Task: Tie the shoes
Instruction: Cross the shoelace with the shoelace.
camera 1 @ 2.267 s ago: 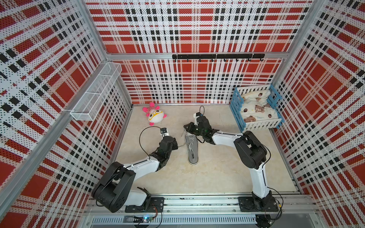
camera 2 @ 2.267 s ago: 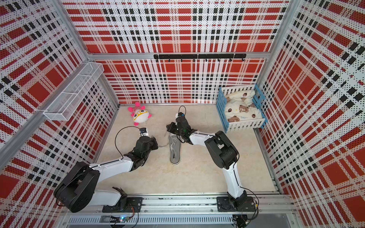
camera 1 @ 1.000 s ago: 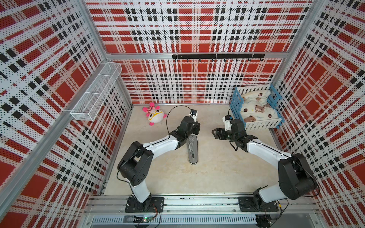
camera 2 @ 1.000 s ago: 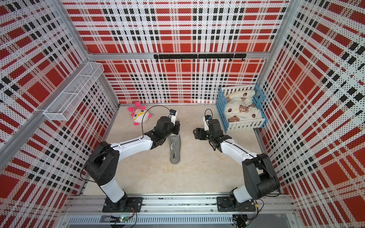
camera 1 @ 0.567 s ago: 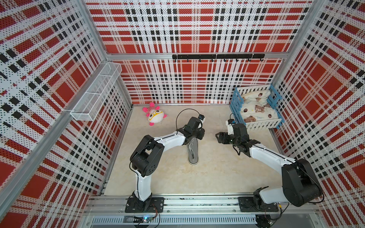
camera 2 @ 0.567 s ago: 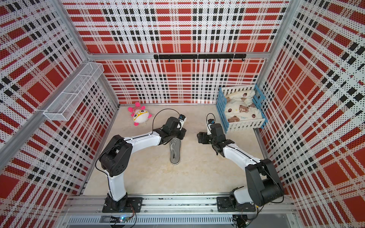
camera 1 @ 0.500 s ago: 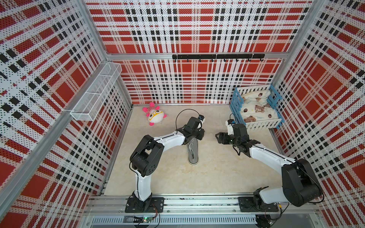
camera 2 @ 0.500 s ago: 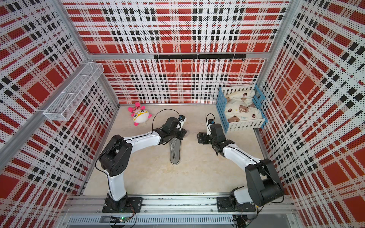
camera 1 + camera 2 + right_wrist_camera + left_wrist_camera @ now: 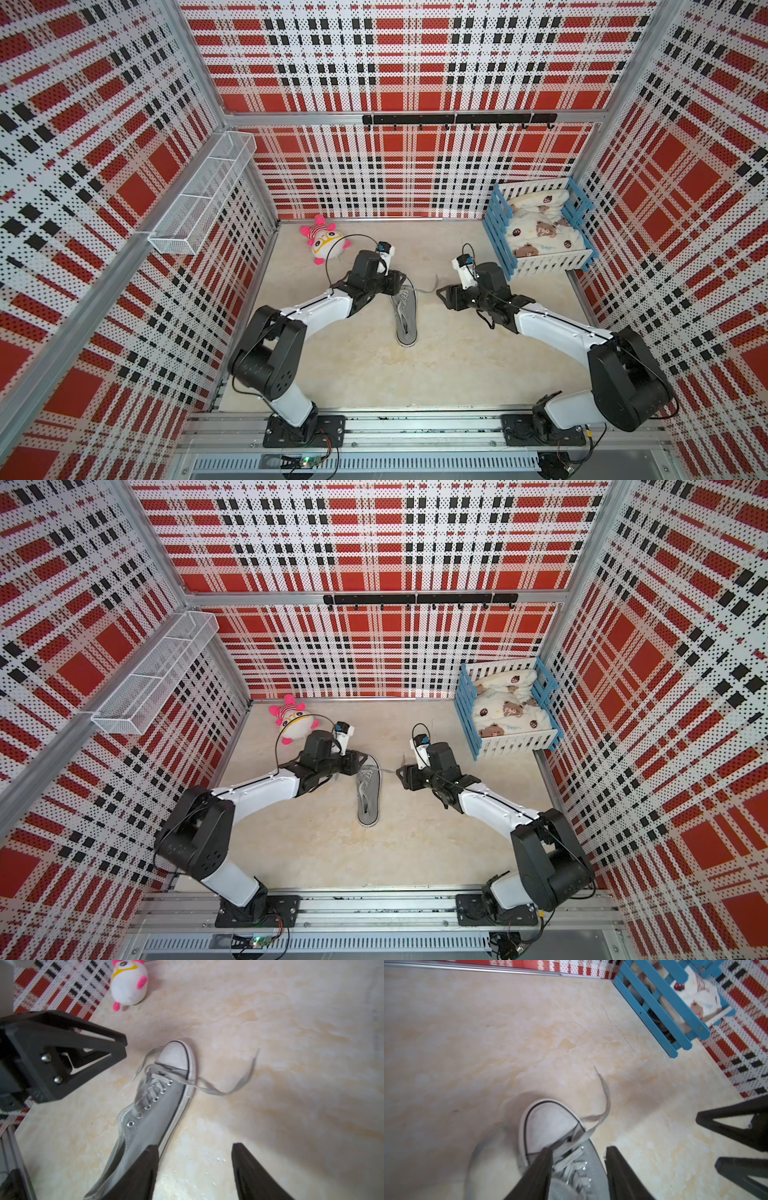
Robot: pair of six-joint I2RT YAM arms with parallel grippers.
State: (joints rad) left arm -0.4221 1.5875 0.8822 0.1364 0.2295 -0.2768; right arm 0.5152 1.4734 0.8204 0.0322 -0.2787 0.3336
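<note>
One grey canvas low-top sneaker point(image 9: 406, 311) with a white rubber toe cap is lying on the beige marbled floor point(image 9: 436, 365), toe toward the plaid back wall point(image 9: 395, 178). The left gripper point(image 9: 579, 1150) is hovering over its toe end, jaws spread, pinching nothing; the right gripper point(image 9: 195, 1146) is hanging near its side, likewise spread and empty. Long pale grey laces point(image 9: 228, 1091) are trailing untied.

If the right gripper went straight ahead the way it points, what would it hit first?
The right gripper would likely meet the loose lace beside the shoe first; depth is unclear.
</note>
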